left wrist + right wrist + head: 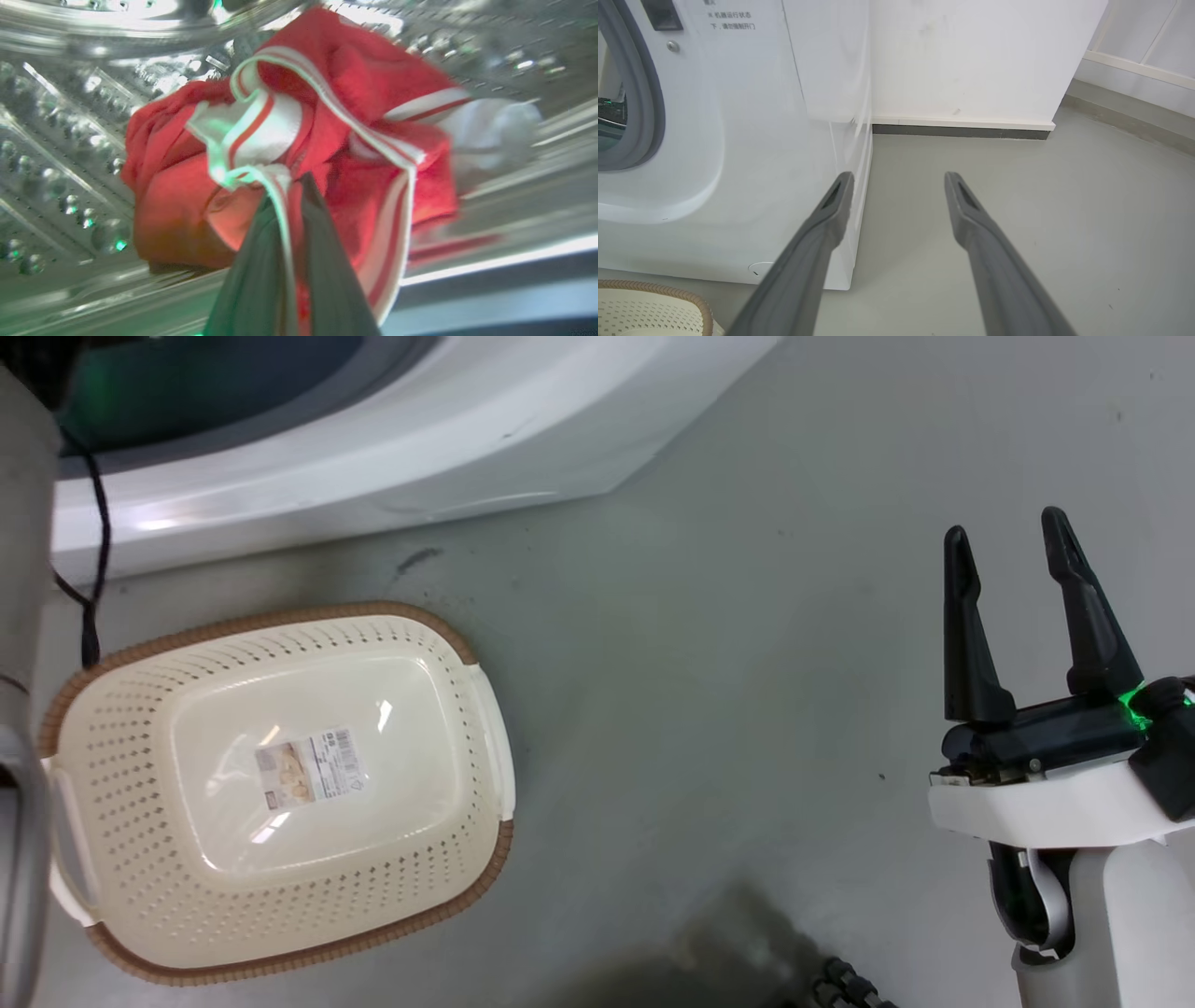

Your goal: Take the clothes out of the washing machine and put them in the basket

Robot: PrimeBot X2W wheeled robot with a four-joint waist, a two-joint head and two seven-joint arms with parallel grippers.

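Note:
Inside the steel drum [60,154] of the washing machine [392,448], the red clothes [373,79] with white striped trim hang bunched up. My left gripper [286,186] is shut on the clothes, a strip of trim pinched between its dark fingers. The cream basket [131,747] with a brown rim lies on the floor in front of the machine, holding nothing but its bottom label; its rim [668,291] also shows in the right wrist view. My right gripper [1008,537] stands open over bare floor at the right, nothing between its fingers [831,210].
The washer's white front [738,140] with its grey gasket [649,93] stands to the left of a white wall [962,60] with a dark skirting. Grey floor [709,691] stretches right of the basket. A black cable [98,523] hangs at the left.

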